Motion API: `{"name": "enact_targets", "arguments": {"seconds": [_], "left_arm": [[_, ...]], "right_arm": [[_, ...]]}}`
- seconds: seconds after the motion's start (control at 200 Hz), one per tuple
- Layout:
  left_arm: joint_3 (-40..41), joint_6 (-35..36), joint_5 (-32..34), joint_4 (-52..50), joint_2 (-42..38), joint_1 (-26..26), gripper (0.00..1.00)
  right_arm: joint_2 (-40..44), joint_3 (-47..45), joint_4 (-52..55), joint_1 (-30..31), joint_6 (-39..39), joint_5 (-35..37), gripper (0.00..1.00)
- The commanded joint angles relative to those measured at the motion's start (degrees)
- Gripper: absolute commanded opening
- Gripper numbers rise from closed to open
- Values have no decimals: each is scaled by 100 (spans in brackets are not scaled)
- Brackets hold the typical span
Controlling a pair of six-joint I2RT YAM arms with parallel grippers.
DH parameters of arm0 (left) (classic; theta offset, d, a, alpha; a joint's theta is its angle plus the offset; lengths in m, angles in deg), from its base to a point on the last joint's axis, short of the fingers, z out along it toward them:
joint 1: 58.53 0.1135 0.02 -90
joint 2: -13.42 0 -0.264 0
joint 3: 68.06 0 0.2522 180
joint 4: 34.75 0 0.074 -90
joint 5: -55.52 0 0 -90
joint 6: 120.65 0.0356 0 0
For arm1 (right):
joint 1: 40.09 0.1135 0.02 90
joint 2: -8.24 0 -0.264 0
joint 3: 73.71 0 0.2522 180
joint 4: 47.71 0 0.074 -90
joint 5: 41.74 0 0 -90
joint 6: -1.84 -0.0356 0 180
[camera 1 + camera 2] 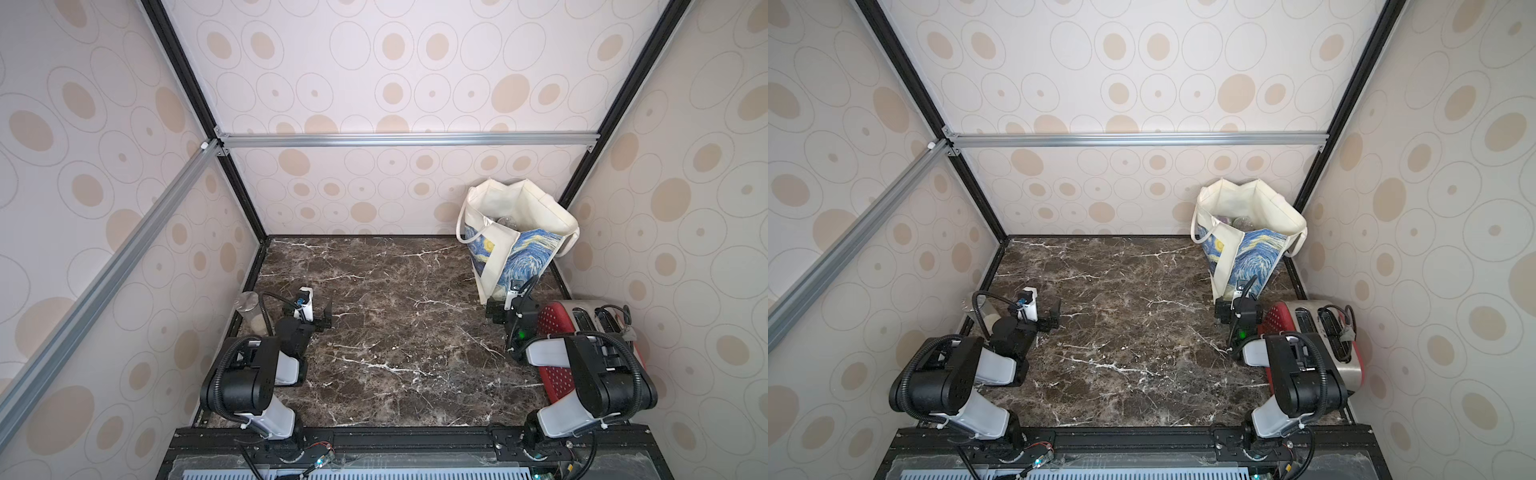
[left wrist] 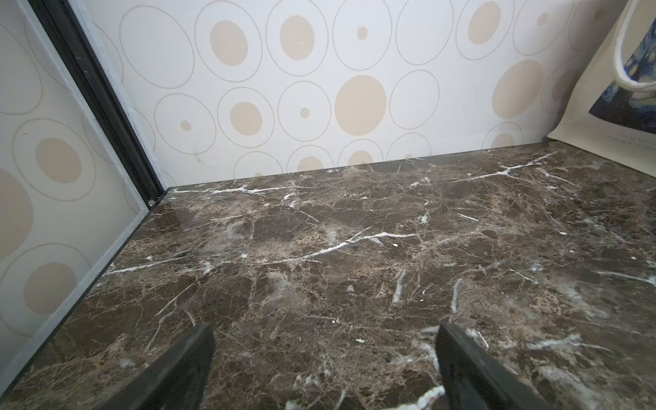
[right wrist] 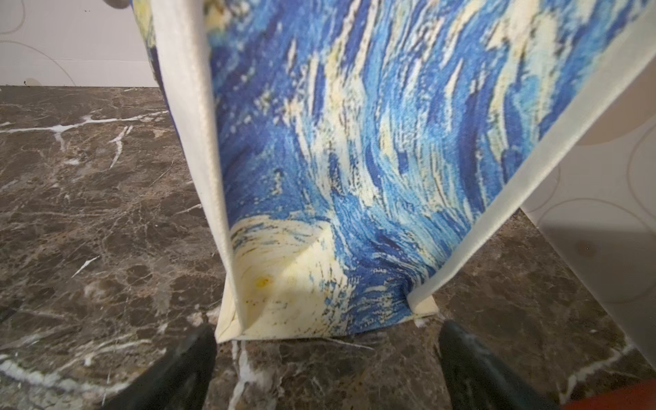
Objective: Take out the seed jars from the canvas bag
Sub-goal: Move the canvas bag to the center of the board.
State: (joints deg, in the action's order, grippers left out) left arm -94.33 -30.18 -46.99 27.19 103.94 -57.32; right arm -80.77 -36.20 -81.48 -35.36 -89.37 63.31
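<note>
Marble top [image 1: 395, 332]: dark brown, white veins.
clear cylinder [image 1: 248, 313]: left edge of both top views, beside the left arm.
left gripper [image 2: 324, 335]: fingers apart, nothing between.
canvas bag [image 1: 515, 249]: upright, upper right, mouth open.
seed jars [image 1: 1241, 222]: glimpsed inside the bag mouth.
right gripper [image 3: 326, 332]: fingers apart, bag's base just ahead.
toaster [image 1: 1312, 318]: lower right, partly under the right arm.

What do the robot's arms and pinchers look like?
The left arm and right arm have chunky black joints, pale grey shells and ribbed black hoses. The left gripper and right gripper each have two dark flat fingers. A green light glows on the right arm.
</note>
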Motion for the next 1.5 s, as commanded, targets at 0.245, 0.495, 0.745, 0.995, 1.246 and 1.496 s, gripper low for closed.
{"name": "enact_targets", "arguments": {"seconds": [0.245,0.495,0.745,0.995,1.246,1.496], "left_arm": [[3,147,-49,77,-106,19,98],[12,146,-46,76,-114,19,98],[12,147,-45,81,-114,19,98],[11,146,-49,76,-114,19,98],[83,172,4,205,-146,-9,98],[-387,26,886,-2004,-1672,-391,98]], "right_arm": [[95,-46,22,-51,-24,24,100],[103,-54,15,-51,-12,27,100],[90,-54,4,-51,-33,42,100],[95,-54,4,-51,-31,44,100],[214,-102,-164,-40,66,-83,100],[1874,103,1647,229,-16,73,100]]}}
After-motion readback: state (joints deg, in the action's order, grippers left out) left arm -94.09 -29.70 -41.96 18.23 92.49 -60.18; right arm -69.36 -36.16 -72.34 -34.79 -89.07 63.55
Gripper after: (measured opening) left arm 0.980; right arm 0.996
